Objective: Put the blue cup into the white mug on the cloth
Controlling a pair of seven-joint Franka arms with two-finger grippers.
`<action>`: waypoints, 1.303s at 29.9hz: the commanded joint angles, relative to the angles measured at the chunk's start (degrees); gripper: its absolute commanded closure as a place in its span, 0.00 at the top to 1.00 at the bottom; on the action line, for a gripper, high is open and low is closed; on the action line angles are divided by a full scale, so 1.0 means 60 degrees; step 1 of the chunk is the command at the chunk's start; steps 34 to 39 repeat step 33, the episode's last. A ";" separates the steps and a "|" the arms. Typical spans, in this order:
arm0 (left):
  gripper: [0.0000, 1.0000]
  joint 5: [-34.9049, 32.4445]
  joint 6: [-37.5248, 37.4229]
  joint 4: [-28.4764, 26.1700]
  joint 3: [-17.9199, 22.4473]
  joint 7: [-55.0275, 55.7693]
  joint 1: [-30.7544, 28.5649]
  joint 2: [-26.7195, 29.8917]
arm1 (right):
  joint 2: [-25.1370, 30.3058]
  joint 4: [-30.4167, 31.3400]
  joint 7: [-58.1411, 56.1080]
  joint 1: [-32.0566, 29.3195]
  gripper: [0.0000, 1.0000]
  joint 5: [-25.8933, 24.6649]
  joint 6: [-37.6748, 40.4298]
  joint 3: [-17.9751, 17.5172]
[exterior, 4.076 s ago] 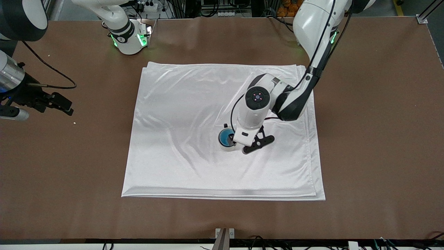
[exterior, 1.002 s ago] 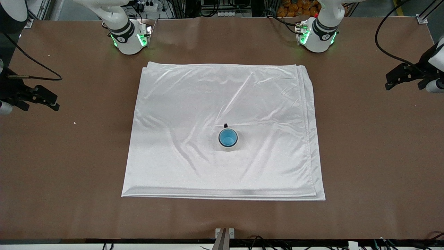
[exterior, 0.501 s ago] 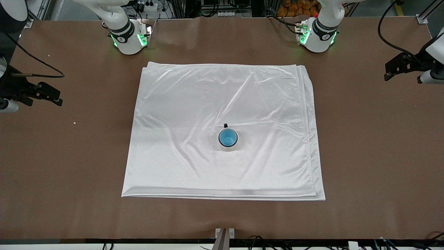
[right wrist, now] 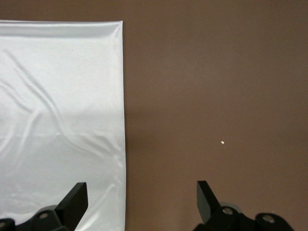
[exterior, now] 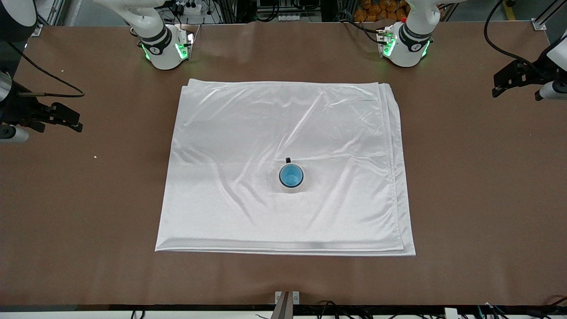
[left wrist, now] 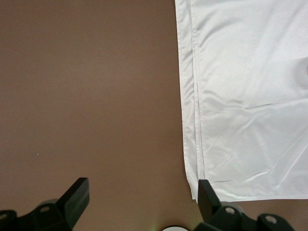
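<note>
The blue cup (exterior: 291, 175) sits inside the white mug (exterior: 292, 188), which stands upright on the white cloth (exterior: 248, 133) with its small dark handle (exterior: 288, 160) toward the robots' bases. My left gripper (exterior: 509, 82) is open and empty, up over the bare table at the left arm's end. In the left wrist view its jaws (left wrist: 142, 202) stand wide apart over the table beside the cloth's edge (left wrist: 250, 96). My right gripper (exterior: 66, 117) is open and empty over the table at the right arm's end. In the right wrist view it (right wrist: 142, 202) hovers beside the cloth's edge (right wrist: 57, 96).
The brown table (exterior: 478, 199) surrounds the cloth. The arm bases (exterior: 166, 44) (exterior: 405, 42) stand along the table's edge farthest from the front camera. A small white crumb (exterior: 95, 156) lies on the table near the right arm's end; it also shows in the right wrist view (right wrist: 222, 142).
My left gripper has let go of the blue cup in the mug and drawn away to the left arm's end of the table. Both grippers have drifted slightly toward the bases over the last second.
</note>
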State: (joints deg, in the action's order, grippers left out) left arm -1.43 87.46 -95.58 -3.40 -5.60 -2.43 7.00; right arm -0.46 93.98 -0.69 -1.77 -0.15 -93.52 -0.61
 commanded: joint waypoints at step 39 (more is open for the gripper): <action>1.00 0.0195 0.0203 -0.0226 -0.0020 0.0172 0.0010 0.0093 | -0.0128 -0.0282 -0.0104 -0.0057 1.00 0.0040 0.0235 -0.0118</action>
